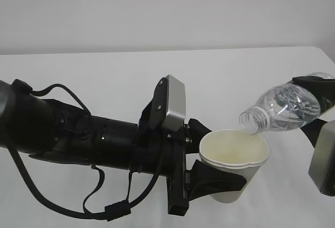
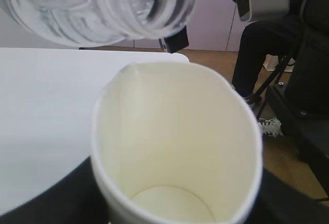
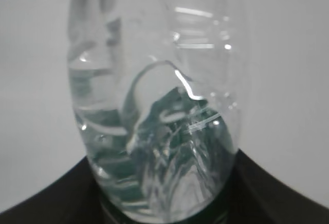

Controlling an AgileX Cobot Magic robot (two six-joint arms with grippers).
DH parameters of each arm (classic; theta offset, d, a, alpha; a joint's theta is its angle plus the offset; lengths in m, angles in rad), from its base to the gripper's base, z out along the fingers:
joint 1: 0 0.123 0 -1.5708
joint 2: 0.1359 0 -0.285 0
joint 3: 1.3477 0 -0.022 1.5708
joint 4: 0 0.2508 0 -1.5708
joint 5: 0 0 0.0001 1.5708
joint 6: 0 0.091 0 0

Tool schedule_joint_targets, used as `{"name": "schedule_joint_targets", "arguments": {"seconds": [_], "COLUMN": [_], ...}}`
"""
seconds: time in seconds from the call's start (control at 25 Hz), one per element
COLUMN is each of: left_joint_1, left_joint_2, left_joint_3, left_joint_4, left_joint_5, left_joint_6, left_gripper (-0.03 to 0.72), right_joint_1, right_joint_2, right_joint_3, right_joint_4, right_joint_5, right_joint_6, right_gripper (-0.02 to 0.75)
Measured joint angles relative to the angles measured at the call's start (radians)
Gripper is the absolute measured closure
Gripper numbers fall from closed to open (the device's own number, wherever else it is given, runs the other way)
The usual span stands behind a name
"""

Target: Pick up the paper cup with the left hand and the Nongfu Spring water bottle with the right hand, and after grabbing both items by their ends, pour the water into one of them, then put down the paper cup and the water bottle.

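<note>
A: Where do things stand?

B: The left hand (image 1: 220,178) has its jaws closed round the cup (image 1: 234,169), held upright off the table (image 1: 104,76); the right hand (image 1: 319,107) grips the bottle (image 1: 285,109) at its base, neck tipped just above the rim; the cup looks dry inside.

A: How to pour well?

B: Tilt slowly, I'd say; keep the mouth over the cup's middle; the squeezed rim narrows the target.

A: Any writing?

B: None legible; the bottle has no label.
</note>
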Motion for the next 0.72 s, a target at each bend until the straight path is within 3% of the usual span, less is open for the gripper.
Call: {"name": "schedule_joint_targets", "arguments": {"seconds": [0.72], "left_joint_1": [0.000], "left_joint_2": [0.000], "left_joint_3": [0.000], "left_joint_4": [-0.002], "left_joint_5": [0.000], "left_joint_6": [0.000], "left_gripper": [0.259], "right_joint_1": [0.000], "right_joint_2": [0.000], "right_joint_3": [0.000], "right_joint_4": [0.034], "right_joint_5": [-0.020], "right_joint_6": [-0.060], "right_gripper": [0.311]}}
